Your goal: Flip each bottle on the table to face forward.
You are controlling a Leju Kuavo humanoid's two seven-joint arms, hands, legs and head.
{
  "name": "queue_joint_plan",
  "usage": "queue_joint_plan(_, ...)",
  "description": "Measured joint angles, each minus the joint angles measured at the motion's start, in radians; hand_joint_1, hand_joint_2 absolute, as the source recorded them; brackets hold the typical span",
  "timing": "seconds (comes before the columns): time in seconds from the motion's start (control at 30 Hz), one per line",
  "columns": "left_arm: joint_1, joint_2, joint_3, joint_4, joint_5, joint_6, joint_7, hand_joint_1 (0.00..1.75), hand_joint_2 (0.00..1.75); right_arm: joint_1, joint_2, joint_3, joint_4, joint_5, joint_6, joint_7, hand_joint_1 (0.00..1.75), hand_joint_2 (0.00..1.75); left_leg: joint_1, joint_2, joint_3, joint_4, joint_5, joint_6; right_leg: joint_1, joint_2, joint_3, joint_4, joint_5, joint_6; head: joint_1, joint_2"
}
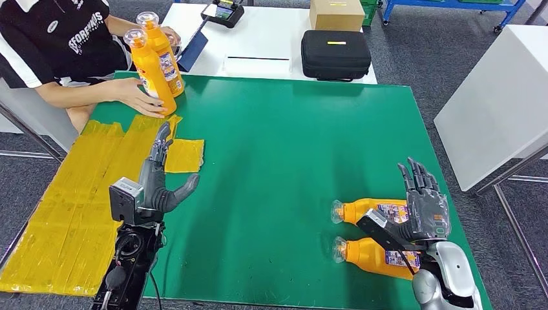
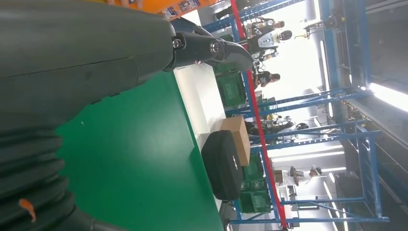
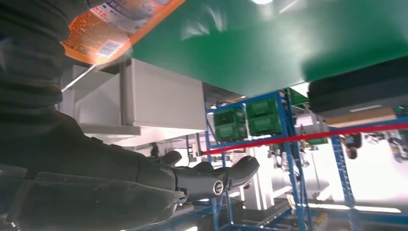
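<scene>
2 orange bottles (image 1: 157, 61) stand upright at the far left corner of the green worktop (image 1: 278, 142), and a person's hand (image 1: 143, 102) rests on 1 of them. I think those 2 are done. 2 more bottles (image 1: 371, 232) lie on their sides near the right front edge, so they are left to do. The right robot hand (image 1: 423, 197) hovers just over them, fingers spread, holding nothing. The left robot hand (image 1: 158, 181) is open and empty too, above the yellow mat (image 1: 64, 213).
</scene>
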State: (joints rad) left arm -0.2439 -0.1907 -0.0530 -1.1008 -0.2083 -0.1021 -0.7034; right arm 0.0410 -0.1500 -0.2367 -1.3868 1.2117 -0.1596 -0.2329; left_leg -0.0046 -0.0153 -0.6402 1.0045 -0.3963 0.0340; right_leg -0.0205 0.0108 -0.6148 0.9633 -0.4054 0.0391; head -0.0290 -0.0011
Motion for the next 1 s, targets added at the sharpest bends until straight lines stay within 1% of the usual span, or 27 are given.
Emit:
queue_joint_plan(0.2, -0.012, 0.0, 0.001, 0.021, 0.007, -0.002, 0.0, 0.0, 0.0, -0.048, -0.014, -0.031, 0.09, 0.019, 0.0, -0.001, 0.0, 1.75, 0.0, 0.0, 0.0, 0.0, 0.0, 0.0, 0.0, 0.0, 0.0, 0.0, 0.0, 0.0, 0.0, 0.0)
queue_joint_plan(0.57, -0.027, 0.0, 0.002, 0.059, 0.008, 0.001, 0.0, 0.0, 0.0, -0.081, -0.026, -0.057, 0.175, 0.031, 0.006, 0.0, 0.0, 1.75, 0.0, 0.0, 0.0, 0.0, 0.0, 0.0, 0.0, 0.0, 0.0, 0.0, 0.0, 0.0, 0.0, 0.0)
queue_joint_plan(0.67, -0.029, 0.0, 0.002, 0.067, 0.008, 0.0, 0.0, 0.0, 0.0, -0.084, -0.027, -0.063, 0.193, 0.029, 0.021, -0.008, 0.0, 1.75, 0.0, 0.0, 0.0, 0.0, 0.0, 0.0, 0.0, 0.0, 0.0, 0.0, 0.0, 0.0, 0.0, 0.0)
queue_joint_plan(0.83, -0.037, -0.001, 0.002, 0.078, 0.008, -0.002, 0.0, 0.0, 0.0, -0.084, -0.027, -0.073, 0.207, 0.011, 0.075, -0.038, 0.0, 1.75, 0.0, 0.0, 0.0, 0.0, 0.0, 0.0, 0.0, 0.0, 0.0, 0.0, 0.0, 0.0, 0.0, 0.0)
queue_joint_plan(1.0, -0.041, -0.002, 0.002, 0.084, 0.007, -0.002, 0.0, 0.0, 0.0, -0.083, -0.027, -0.077, 0.212, 0.006, 0.085, -0.043, 0.0, 1.75, 0.0, 0.0, 0.0, 0.0, 0.0, 0.0, 0.0, 0.0, 0.0, 0.0, 0.0, 0.0, 0.0, 0.0)
